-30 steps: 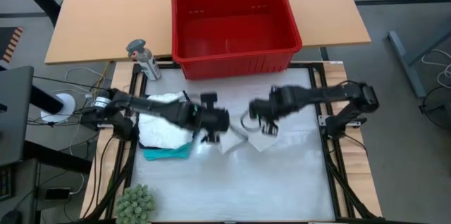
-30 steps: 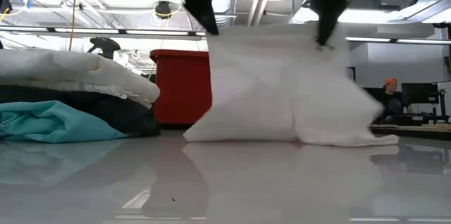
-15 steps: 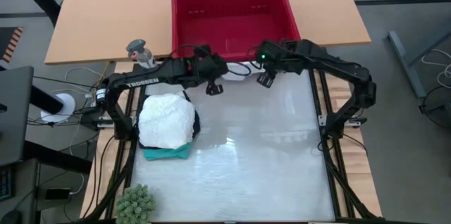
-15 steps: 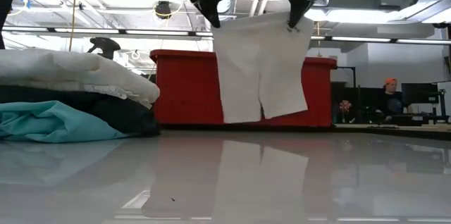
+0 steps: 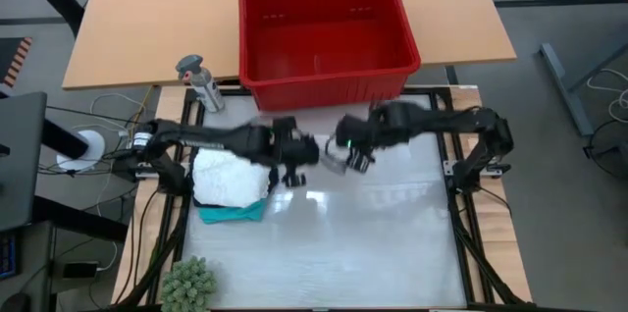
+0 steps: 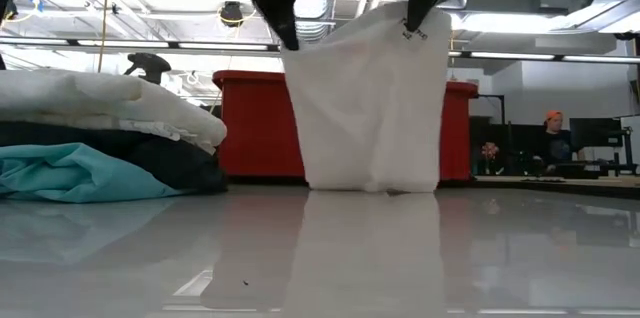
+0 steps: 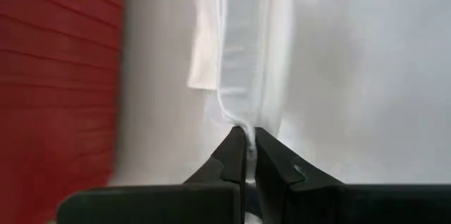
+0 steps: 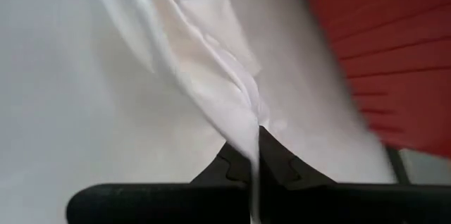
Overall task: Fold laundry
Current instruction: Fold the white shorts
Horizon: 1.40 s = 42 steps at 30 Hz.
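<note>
A white garment [image 6: 365,108] hangs as a flat sheet between my two grippers over the middle of the table, a little in front of the red basket [image 5: 329,27]. My left gripper [image 5: 294,160] is shut on its upper left corner, my right gripper [image 5: 348,155] on its upper right corner. At the table's left lies a pile of laundry: a white piece [image 5: 231,173] on top, black cloth [image 6: 150,163] under it and teal cloth [image 5: 235,212] at the bottom. My left gripper pinches the garment's top edge at its left corner [image 7: 243,122] between its two fingers, slanting down from above. The cloth hangs below the fingers. My right gripper pinches the top edge at the right corner [image 8: 252,122] the same way, slanting down. The garment hangs spread between both grippers, and its lower edge [image 6: 370,186] reaches the table top.
The red basket stands past the table's far edge on a wooden desk [image 5: 147,18]. A grey spray bottle [image 5: 199,81] stands at the far left corner, and a green fuzzy plant [image 5: 186,283] at the near left corner. The table's middle and right [image 5: 373,243] are bare.
Both grippers swung up and toward the basket, lifting the white garment clear of the table so it hung straight. They have since come back toward the near edge and lower. The garment now hangs with its lower edge down at the table.
</note>
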Each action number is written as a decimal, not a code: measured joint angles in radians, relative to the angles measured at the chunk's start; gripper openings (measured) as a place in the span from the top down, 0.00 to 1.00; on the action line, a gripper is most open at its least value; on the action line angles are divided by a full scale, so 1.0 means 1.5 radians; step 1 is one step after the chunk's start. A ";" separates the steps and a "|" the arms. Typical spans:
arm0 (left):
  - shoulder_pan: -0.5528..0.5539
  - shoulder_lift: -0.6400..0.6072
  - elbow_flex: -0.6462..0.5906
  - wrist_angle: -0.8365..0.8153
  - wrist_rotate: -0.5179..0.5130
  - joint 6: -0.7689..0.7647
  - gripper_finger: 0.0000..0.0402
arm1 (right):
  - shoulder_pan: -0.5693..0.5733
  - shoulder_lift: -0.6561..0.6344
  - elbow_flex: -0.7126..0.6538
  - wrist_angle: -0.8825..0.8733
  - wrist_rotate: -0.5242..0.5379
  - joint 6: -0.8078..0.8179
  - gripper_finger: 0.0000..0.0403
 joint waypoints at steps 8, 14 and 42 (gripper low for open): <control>-0.133 0.001 -0.087 0.013 0.006 -0.139 1.00 | 0.172 0.081 0.000 -0.042 0.000 0.161 0.94; -0.200 0.001 -0.096 0.017 0.058 -0.199 1.00 | 0.260 0.183 0.000 -0.011 -0.028 0.201 0.93; -0.292 0.015 -0.205 0.170 0.221 -0.364 0.73 | 0.323 0.268 -0.001 0.153 -0.224 0.164 0.42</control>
